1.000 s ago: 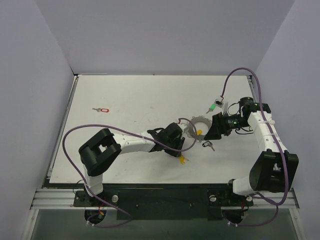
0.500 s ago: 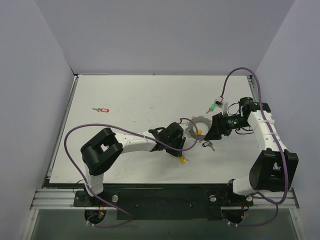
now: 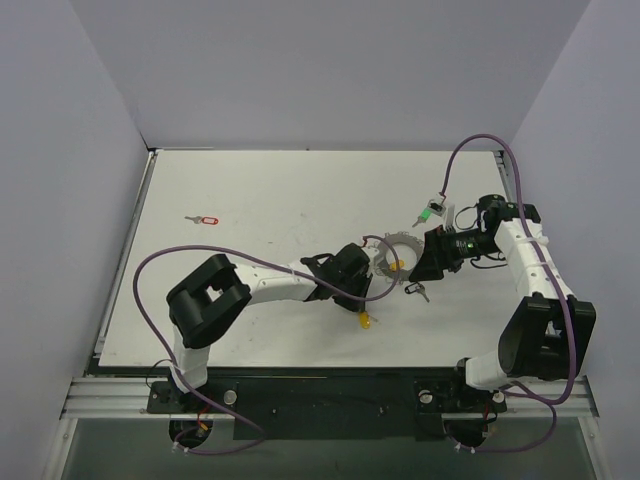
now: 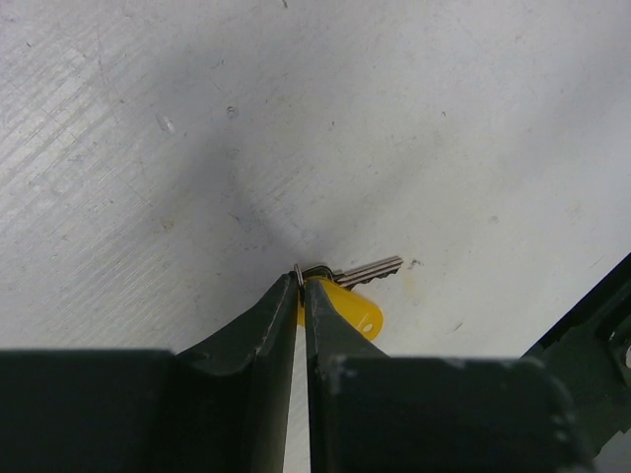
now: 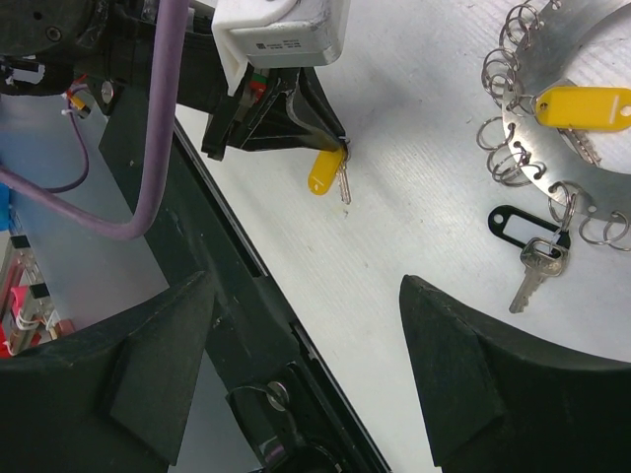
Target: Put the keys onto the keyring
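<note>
Top: keyring (image 3: pixel 393 252) lay central on worktop (image 3: pixel 250 200); yellow key (image 3: pixel 366 320) near it, toward the front edge.
Left wrist: left end effector (image 4: pixel 302 281) pinched that key's small ring. Light, stiff, slippery metal; the plastic head likely grips better.
Right wrist: right end effector (image 5: pixel 306 345) spread, empty. No readable writing.

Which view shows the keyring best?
The right wrist view: the keyring sits close in its upper right corner, partly cropped, with the small loops along its rim and a yellow-tagged key on it clear. The top external view shows it tiny, details lost. The left wrist view does not show it.
</note>
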`<state>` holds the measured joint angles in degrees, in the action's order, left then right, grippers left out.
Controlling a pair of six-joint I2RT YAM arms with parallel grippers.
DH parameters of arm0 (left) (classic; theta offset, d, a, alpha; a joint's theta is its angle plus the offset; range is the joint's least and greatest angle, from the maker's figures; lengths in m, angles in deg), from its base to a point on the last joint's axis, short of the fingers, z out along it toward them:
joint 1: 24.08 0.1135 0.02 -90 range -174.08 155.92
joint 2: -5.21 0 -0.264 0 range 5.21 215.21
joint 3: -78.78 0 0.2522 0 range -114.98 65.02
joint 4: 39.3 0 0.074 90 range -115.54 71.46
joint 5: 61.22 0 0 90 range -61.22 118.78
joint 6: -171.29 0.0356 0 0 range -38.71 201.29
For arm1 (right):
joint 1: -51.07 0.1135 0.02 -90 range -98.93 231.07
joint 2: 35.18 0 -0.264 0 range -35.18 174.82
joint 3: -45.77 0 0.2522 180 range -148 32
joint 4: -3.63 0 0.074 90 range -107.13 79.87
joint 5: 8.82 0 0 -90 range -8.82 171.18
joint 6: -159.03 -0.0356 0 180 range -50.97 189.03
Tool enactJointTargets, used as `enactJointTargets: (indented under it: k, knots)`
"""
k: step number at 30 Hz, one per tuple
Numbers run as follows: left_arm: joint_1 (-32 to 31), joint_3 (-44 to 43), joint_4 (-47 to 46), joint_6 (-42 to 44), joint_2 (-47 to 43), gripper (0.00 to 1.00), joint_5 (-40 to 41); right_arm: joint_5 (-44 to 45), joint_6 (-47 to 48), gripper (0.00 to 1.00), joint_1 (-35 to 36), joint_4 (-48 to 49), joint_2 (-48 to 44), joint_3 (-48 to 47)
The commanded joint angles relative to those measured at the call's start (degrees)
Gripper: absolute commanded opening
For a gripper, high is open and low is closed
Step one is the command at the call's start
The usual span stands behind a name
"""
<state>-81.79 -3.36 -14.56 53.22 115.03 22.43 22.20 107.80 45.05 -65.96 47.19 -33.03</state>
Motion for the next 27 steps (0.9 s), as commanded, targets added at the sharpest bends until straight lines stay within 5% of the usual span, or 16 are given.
enactJointTargets:
  k: [1,3,6,11,17,21,27]
  knots:
    - [-0.2,-3.1,-0.4,0.6,0.9,0.17,-0.8,-2.4,1.8,0.71,-0.3,-3.3,0.3,-1.9]
    - [-0.3,-3.1,-0.3,0.7,1.0,0.16,-0.8,-2.3,2.1,0.71,-0.2,-3.5,0.3,-2.0]
    - [-0.2,-3.1,-0.1,0.7,1.1,0.0,-0.7,-2.3,2.5,0.71,-0.2,-3.8,0.5,-2.1]
    - [-0.2,-0.4,-2.6,6.6,-3.4,0.0,-0.2,-2.5,6.7,0.71,0.2,-6.6,0.5,-2.1]
    - [-0.1,11.9,-15.0,24.8,-19.4,0.0,-7.5,-1.8,51.8,0.72,5.6,-34.2,1.3,-2.2]
    - [0.8,17.9,-19.4,34.1,-27.5,0.0,-19.2,-1.0,60.2,0.73,11.3,-34.1,-2.8,0.3]
    - [1.4,21.2,-27.6,32.2,-33.9,0.0,-27.4,-4.6,60.7,0.71,16.4,-34.1,-7.7,-4.3]
